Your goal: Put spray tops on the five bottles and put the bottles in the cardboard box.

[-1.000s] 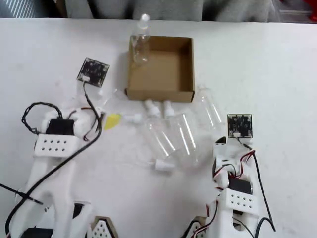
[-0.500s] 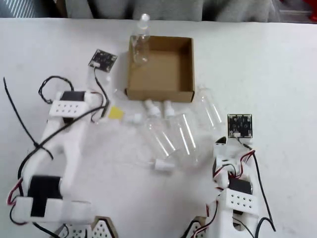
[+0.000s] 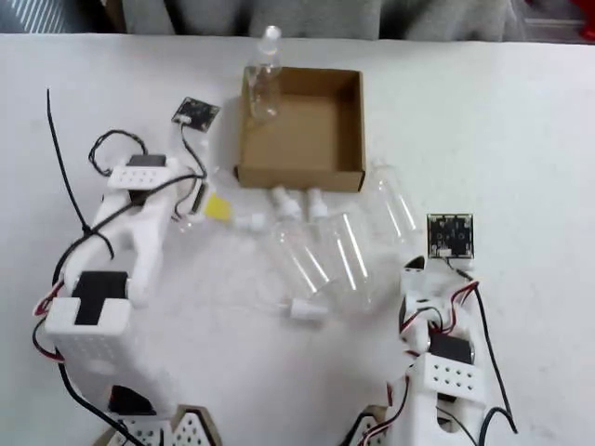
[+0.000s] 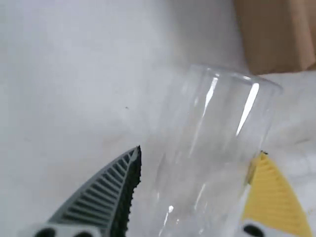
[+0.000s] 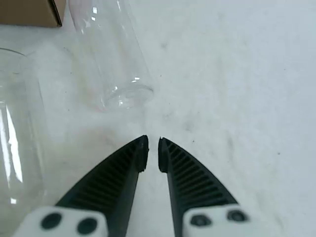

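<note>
Bottle point(image 5: 111, 59) of clear plastic lies on its side on the white table point(image 3: 521, 121), just ahead of the right gripper point(image 5: 153, 148), whose black ribbed jaws are nearly closed on nothing. Beside it lie two bottles without tops, with a loose spray top point(image 3: 307, 309) in front. The left gripper point(image 4: 200, 152), jaws spread, straddles another bottle point(image 4: 212, 128). Beyond, the square cardboard box point(image 3: 349, 130) holds one capped bottle point(image 3: 263, 88), leaning in its far left corner.
</note>
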### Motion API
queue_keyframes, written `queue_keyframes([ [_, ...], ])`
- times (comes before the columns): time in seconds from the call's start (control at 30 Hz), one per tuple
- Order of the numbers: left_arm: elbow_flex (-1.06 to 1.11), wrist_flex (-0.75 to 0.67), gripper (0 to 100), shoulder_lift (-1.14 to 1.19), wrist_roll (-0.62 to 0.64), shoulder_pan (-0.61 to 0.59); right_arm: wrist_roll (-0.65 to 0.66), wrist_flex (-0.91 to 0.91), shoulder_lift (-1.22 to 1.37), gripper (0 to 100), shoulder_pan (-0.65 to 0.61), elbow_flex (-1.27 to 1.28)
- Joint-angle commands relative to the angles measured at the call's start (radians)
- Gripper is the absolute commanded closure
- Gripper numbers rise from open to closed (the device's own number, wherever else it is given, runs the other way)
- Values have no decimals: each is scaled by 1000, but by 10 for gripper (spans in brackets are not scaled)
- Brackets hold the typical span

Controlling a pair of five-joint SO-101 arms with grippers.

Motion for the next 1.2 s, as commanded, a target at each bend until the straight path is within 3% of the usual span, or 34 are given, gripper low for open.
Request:
queue_keyframes([
  [0.0, -49, -12, 754, -13, -21, -12, 9, -13, -5, 974, 1, -8],
  [0.17, -46, 15, 988, -13, -278, -12, 9, -13, -7, 974, 1, -8],
  [0.43, -41, 195, 973, -134, -591, -73, 9, -13, -7, 974, 1, -8],
  [0.6, 94, 285, 973, -302, -790, -73, 9, -13, -7, 974, 1, -8],
  [0.9, 373, 262, 964, -501, -830, 30, 9, -16, -13, 974, 1, 3],
  [1.17, 450, 167, 781, -510, -807, 31, 9, -18, -13, 974, 1, 5],
])
